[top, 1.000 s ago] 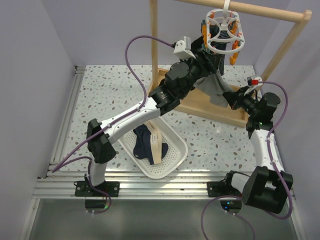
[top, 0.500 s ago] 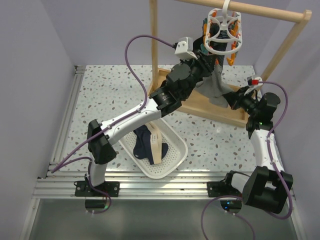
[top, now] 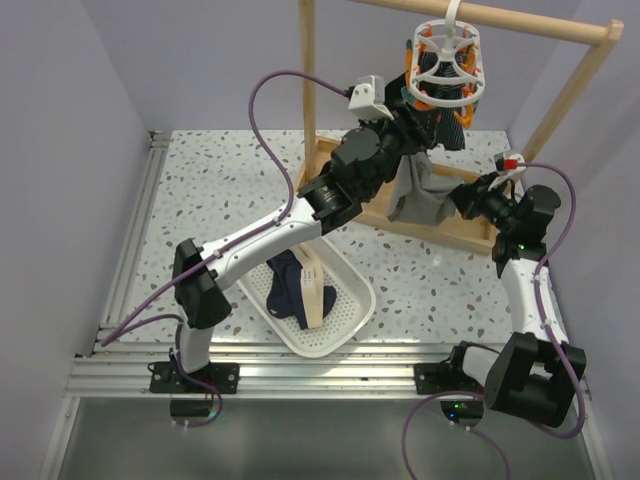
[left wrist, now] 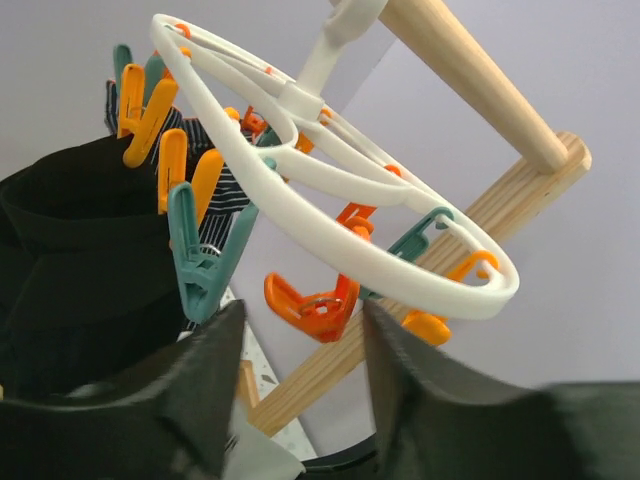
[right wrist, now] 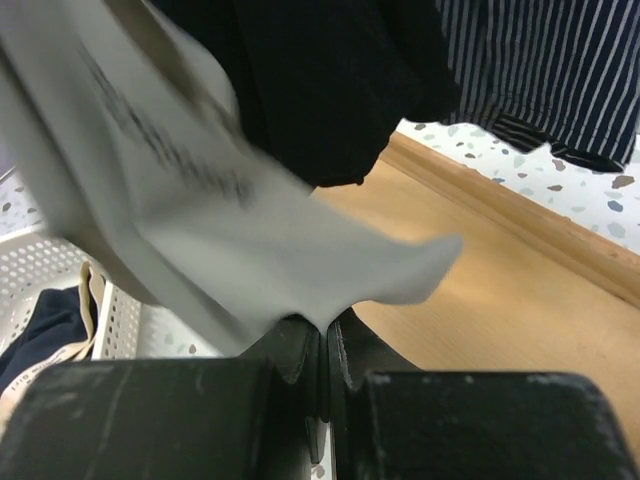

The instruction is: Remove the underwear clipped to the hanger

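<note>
The grey underwear had sagged lower off the hanger; my right jaws pinched its edge, while my left jaws, parted and empty, sat just under the clips.

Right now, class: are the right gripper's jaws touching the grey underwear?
Touching. The right wrist view shows the right gripper with jaws shut on a fold of the grey underwear.

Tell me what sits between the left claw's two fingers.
In the left wrist view, an orange clip dangling from the white hanger ring shows in the gap between the fingers of the open left claw; contact cannot be told.
</note>
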Controlling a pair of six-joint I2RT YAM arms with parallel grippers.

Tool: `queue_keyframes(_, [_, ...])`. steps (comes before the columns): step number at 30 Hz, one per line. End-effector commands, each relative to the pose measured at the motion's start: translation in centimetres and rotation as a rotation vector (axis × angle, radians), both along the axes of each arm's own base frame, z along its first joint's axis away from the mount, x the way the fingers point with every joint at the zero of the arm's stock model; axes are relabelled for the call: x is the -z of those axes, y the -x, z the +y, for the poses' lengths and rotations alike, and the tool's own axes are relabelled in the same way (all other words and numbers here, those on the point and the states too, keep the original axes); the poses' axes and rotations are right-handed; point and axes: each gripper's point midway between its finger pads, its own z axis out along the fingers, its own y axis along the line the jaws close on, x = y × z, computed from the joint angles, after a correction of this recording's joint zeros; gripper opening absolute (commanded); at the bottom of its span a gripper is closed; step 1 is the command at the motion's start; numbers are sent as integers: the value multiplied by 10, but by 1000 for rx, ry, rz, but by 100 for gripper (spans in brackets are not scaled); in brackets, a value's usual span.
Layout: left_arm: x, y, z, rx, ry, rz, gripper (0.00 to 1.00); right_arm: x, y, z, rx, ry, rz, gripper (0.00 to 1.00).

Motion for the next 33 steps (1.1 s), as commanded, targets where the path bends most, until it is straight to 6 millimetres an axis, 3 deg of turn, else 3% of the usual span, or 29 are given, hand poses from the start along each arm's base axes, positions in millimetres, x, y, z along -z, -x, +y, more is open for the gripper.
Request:
queue_keyframes(1, [-34,13,21,-13,69,-47,60,-21,5,5,-36,14,-81,0])
queue_keyframes(4, [-34,15,28,-24,71,-46,71,-28,7,8,-51,4,-109,0])
queue_keyframes(13, [-27,23,46,-46,42,-41,90,-37,19,24,-170,20,-137,0])
queue_keyframes(14, [-19,23,48,-50,25,-33,91,-40,21,26,-191,26,-141,0])
queue_keyframes(16, [-26,30,59,-53,26,-51,97,-37,29,33,-254,34,-129,0])
queue_keyframes(17, [-15,30,60,-52,5,-48,99,-39,32,36,-276,40,-137,0])
queue_keyframes(19, [-21,40,73,-46,5,-72,100,-38,42,45,-349,59,-144,0])
queue_keyframes(21, [-5,45,76,-36,-34,-65,100,-43,49,51,-402,138,-201,0])
queue_keyframes(22, [-12,52,86,-33,-31,-79,100,-35,59,57,-456,126,-154,0])
queue_keyframes(23, [2,54,88,-25,-63,-70,100,-46,63,61,-485,161,-189,0])
queue_keyframes(24, [-6,62,97,-18,-57,-87,100,-34,74,68,-538,185,-167,0])
queue_keyframes(25, [11,63,100,-15,-108,-82,100,-38,85,75,-598,190,-188,0])
queue_keyframes(27, [9,76,115,-6,-135,-110,100,-45,102,89,-683,233,-227,0])
queue_keyframes(28, [31,77,118,-5,-189,-89,100,-47,107,95,-708,247,-235,0])
queue_keyframes(30, [32,88,137,-13,-218,-105,100,-55,124,115,-790,294,-273,0])
queue_keyframes(31, [55,89,143,-22,-269,-76,100,-59,128,122,-806,319,-286,0])
queue_keyframes(33, [57,99,162,-32,-288,-81,100,-66,143,145,-882,321,-318,0])
